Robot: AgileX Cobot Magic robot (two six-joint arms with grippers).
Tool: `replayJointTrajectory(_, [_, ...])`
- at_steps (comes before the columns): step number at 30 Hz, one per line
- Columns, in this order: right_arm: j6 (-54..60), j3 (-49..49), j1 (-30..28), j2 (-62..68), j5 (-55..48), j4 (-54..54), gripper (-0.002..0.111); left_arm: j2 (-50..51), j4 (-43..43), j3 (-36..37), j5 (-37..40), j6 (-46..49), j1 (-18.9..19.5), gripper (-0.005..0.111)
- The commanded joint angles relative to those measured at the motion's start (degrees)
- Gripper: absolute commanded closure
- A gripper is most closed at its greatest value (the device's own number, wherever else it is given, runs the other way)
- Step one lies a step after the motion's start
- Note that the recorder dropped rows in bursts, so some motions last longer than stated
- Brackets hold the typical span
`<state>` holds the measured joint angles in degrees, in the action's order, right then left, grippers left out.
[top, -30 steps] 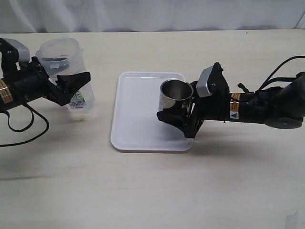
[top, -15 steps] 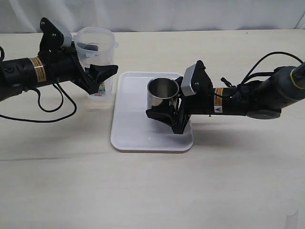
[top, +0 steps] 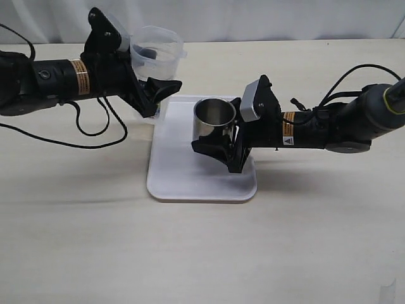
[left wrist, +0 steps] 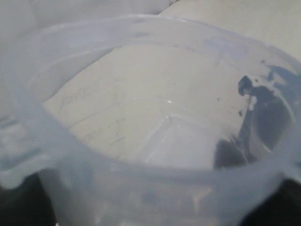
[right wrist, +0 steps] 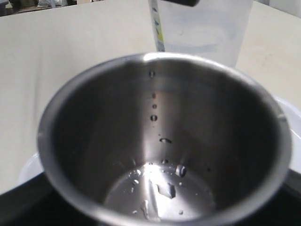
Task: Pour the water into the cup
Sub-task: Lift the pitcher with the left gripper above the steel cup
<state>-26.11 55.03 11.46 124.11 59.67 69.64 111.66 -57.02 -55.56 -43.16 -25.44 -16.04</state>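
The shiny steel cup [top: 214,118] is held upright above the white tray [top: 183,183], and my right gripper [top: 219,136] is shut on its sides. In the right wrist view the cup [right wrist: 94,141] fills the frame; a few drops and a thin film of water [right wrist: 160,193] lie on its bottom. My left gripper [top: 154,94] is shut on a translucent plastic container [top: 158,50] and holds it off the table, by the tray's far left corner, left of the cup. The container [left wrist: 141,141] fills the left wrist view; I cannot make out water in it.
The tray lies mid-table on a pale wooden top. Black cables [top: 95,130] trail from the left arm across the table, and more [top: 342,88] from the right arm. A white curtain backs the far edge. The container [right wrist: 202,28] shows beyond the cup's rim.
My left arm has carried the container up and to the right, from the table's left side to the tray's far left corner. The right gripper and cup shifted slightly left above the tray.
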Motion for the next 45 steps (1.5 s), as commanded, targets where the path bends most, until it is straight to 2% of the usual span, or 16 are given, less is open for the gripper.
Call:
replayJointTrajectory(1, [-0.24, 0.28, 1.34, -0.02, 1.73, 0.92, 0.104, -0.81, 0.18, -1.20, 0.01, 1.00, -1.58, 0.107])
replayJointTrajectory(17, [-2.21, 2.25, 2.63, -0.02, 1.27, 3.01, 0.104, -0.81, 0.12, -1.20, 0.95, 13.67, -2.01, 0.107])
replayJointTrajectory(40, [-1.31, 2.25, 2.63, -0.02, 3.11, 4.62, 0.104, -0.81, 0.81, -1.20, 0.95, 19.17, -2.01, 0.107])
replayJointTrajectory(45, [-0.72, 2.95, 2.63, -0.02, 5.40, 8.50, 0.104, -0.81, 0.94, -1.20, 0.95, 21.25, -2.01, 0.107])
